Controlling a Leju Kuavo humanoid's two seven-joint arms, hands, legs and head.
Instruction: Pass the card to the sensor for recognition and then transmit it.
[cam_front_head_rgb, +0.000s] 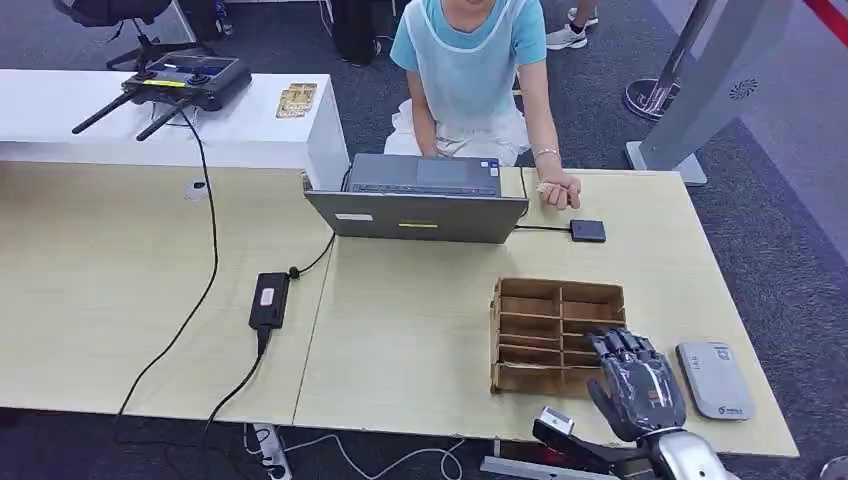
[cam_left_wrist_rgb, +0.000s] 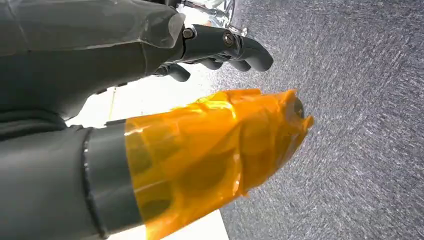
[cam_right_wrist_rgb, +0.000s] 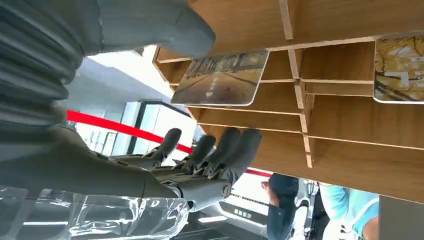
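Office: desks (cam_front_head_rgb: 120, 300), laptop (cam_front_head_rgb: 420, 200), carpet (cam_front_head_rgb: 790, 250)

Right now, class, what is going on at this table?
The robot's right hand hovers at the wooden card rack, fingers apart, holding nothing. A card sits in a slot nearby. The grey sensor lies beside the rack. A person sits behind the laptop. The left hand hangs over carpet.

— What sits in front of the right hand (cam_right_wrist_rgb: 165, 165)?

— A wooden rack (cam_right_wrist_rgb: 350, 115) split into compartments by thin dividers. One card (cam_right_wrist_rgb: 222, 78) with a street scene printed on it leans in a slot, just beyond the thumb (cam_right_wrist_rgb: 150, 25).

— Any other card?

— A second card (cam_right_wrist_rgb: 398, 70), yellowish, stands in a neighbouring slot.

— And the hand?

— Its dark fingers (cam_right_wrist_rgb: 235, 150) are stretched out beside the rack, holding nothing. A person in a light blue top (cam_right_wrist_rgb: 350, 210) is behind.
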